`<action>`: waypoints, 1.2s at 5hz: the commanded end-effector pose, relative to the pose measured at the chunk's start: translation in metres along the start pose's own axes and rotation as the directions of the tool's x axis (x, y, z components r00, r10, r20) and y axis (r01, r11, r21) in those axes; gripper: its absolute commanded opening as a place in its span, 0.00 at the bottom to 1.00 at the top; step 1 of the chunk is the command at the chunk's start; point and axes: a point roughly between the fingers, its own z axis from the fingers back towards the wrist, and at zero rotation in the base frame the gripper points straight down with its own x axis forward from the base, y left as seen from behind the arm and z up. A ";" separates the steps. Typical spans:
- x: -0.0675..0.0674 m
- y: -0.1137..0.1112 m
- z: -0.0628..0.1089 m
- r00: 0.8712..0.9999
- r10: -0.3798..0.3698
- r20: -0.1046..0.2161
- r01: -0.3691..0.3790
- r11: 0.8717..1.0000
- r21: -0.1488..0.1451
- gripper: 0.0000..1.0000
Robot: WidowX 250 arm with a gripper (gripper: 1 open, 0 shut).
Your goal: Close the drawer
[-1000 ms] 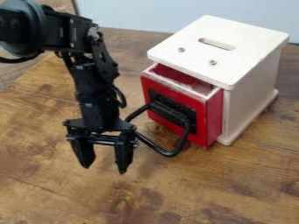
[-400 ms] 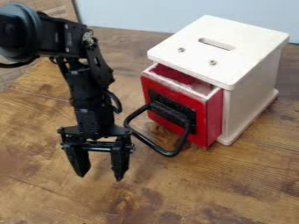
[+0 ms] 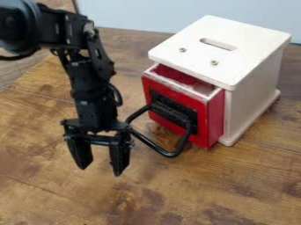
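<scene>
The red drawer [image 3: 206, 114] sticks out a short way from the cream-white box [image 3: 253, 66], showing a gap at its top edge. Its black plate carries a large black loop handle [image 3: 159, 136] that reaches toward the lower left. My gripper [image 3: 100, 161] hangs from the black arm [image 3: 83, 70] just left of the handle loop, pointing down at the wooden table. Its two fingers stand apart with nothing between them, and they are clear of the handle.
The box has a slot [image 3: 217, 42] on its top. The wooden table [image 3: 223, 193] spreads in front and to the left. A pale wall runs along the back.
The gripper shifted slightly left and back again, and rolled a little about its axis. The drawer and handle have not moved.
</scene>
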 end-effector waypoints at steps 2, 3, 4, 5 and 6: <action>0.019 0.001 0.033 0.992 -0.063 0.107 0.064 0.998 0.001 1.00; 0.023 -0.003 0.028 0.990 -0.069 0.120 0.070 0.998 -0.004 1.00; 0.024 -0.005 0.021 0.990 -0.076 0.119 0.077 0.997 -0.007 1.00; 0.025 -0.008 0.021 0.991 -0.050 0.121 0.052 0.998 -0.017 1.00; 0.026 -0.011 0.020 0.992 -0.024 0.123 0.027 0.999 -0.026 1.00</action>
